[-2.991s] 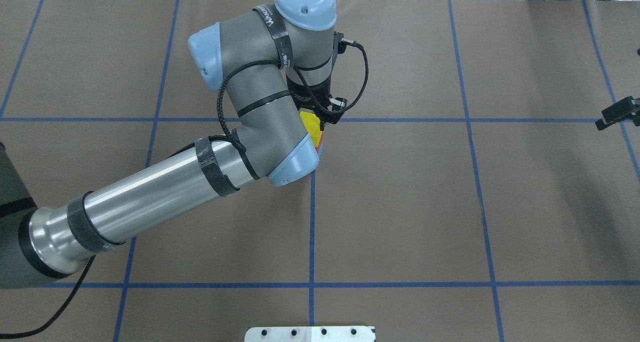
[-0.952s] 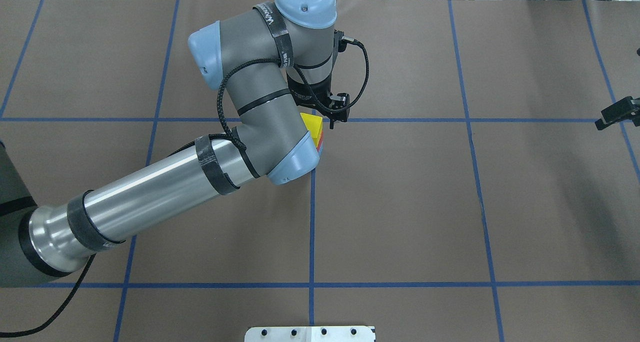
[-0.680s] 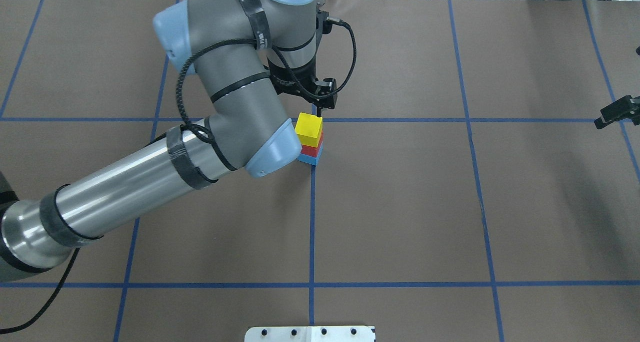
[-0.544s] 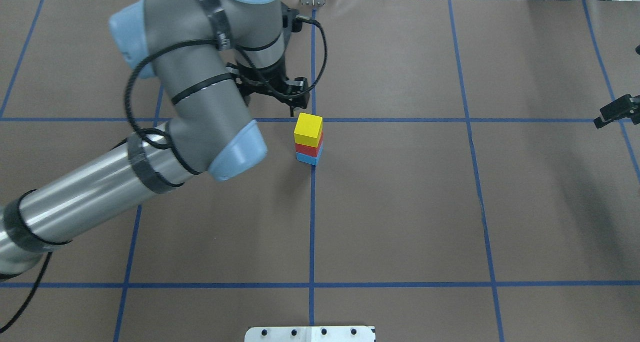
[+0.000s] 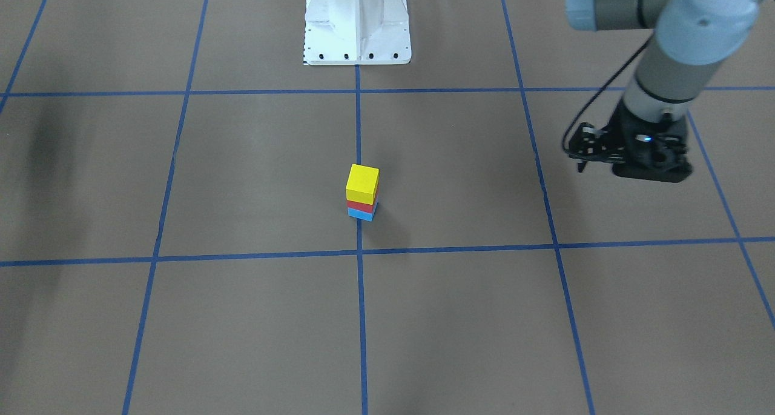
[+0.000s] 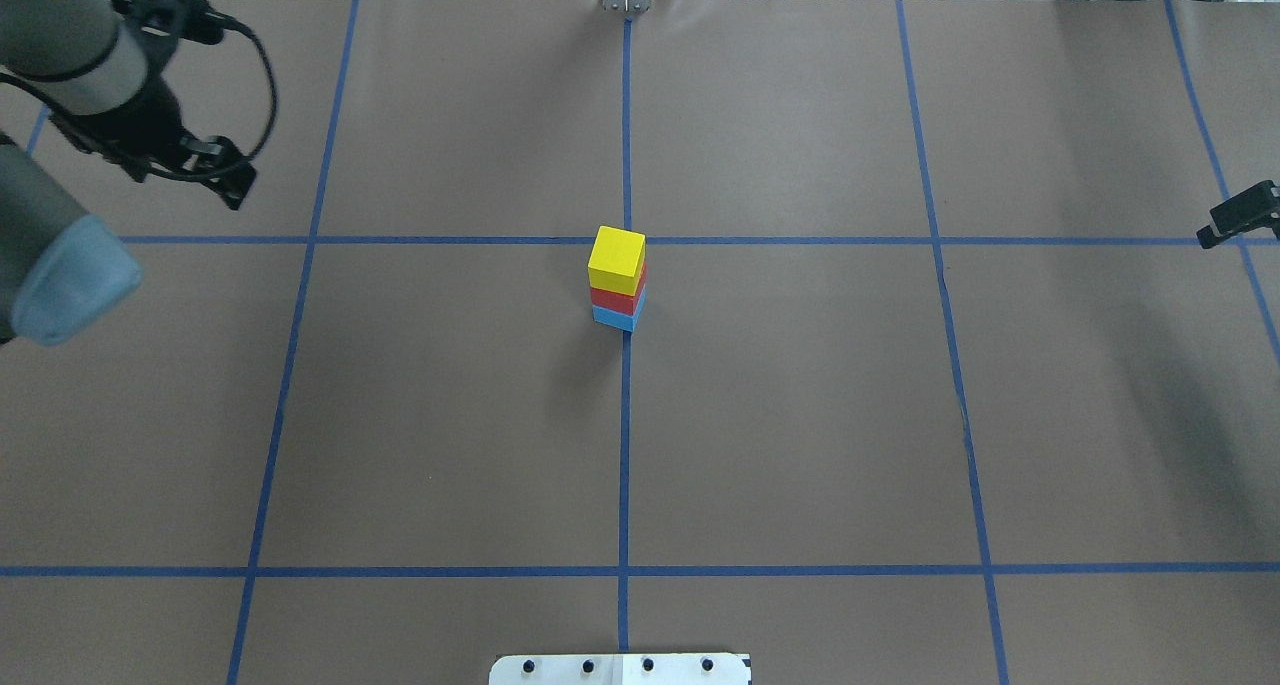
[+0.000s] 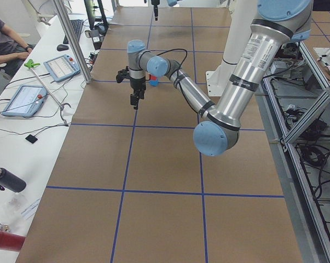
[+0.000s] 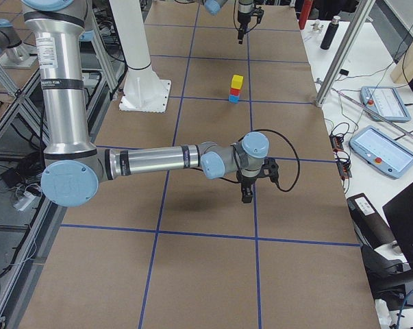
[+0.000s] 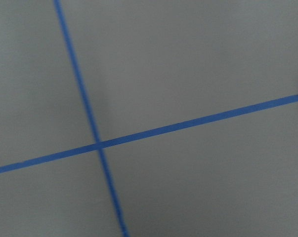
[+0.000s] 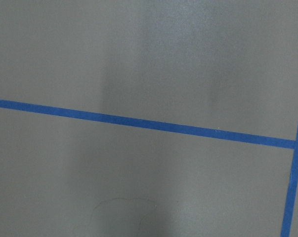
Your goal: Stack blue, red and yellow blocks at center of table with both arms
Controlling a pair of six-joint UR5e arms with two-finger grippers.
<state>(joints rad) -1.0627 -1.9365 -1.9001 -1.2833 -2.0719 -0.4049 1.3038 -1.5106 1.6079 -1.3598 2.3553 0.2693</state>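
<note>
The yellow block (image 6: 617, 255) sits squarely on the red block (image 6: 613, 298), which rests on the blue block (image 6: 612, 317). The tower stands at the table's (image 6: 800, 415) centre, just beside a tape crossing (image 6: 627, 240), so the stack looks complete. The left gripper (image 6: 230, 187) hangs far off to the left and the right gripper (image 8: 246, 195) far off to the right, probably to stay clear of the tower; the left one's jaws are wide apart, but whether the right one's are apart or together I cannot tell
</note>
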